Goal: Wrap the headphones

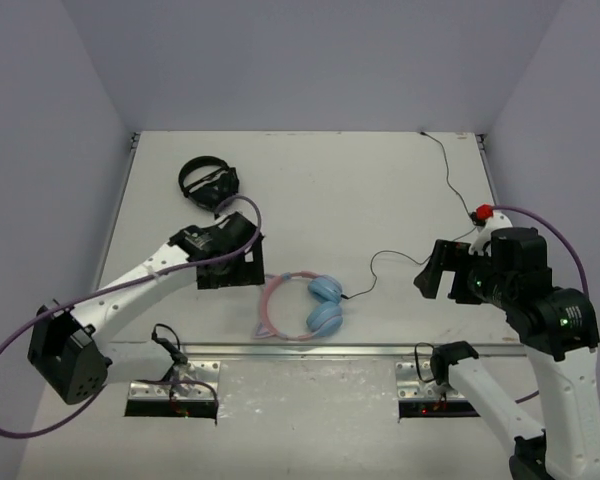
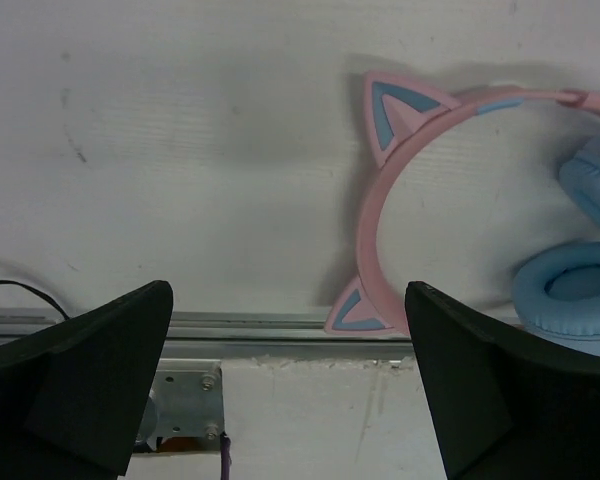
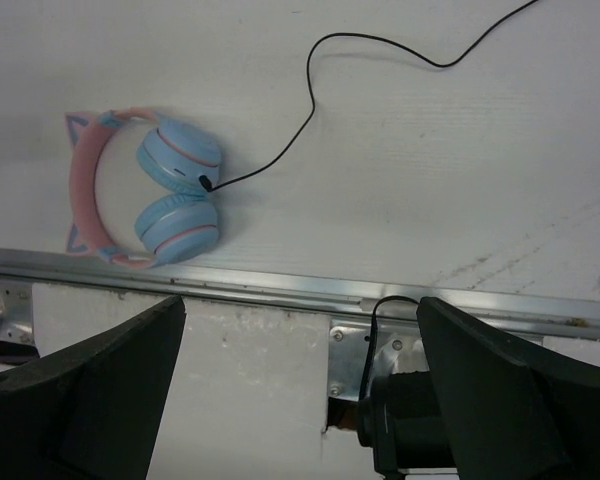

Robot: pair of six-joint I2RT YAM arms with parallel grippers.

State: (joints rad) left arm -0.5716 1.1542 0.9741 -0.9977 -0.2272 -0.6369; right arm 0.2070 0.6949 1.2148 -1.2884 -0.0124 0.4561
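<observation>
A white worktop (image 1: 380,190) fills the space, closed in by three plain walls of pale lavender-grey: a back wall (image 1: 310,60), a left wall (image 1: 40,150) and a right wall (image 1: 570,120). A metal rail (image 1: 310,349) runs across the worktop near its front edge, with a white strip (image 1: 310,400) on the near side of it. Two metal plates (image 1: 175,397) are set into that strip. The light is even and the shadows soft. In the right wrist view, faint scuff marks (image 3: 520,250) streak the surface.

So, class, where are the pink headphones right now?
In the top view, the headphones lie near the table's front edge, just right of the left gripper.
</observation>
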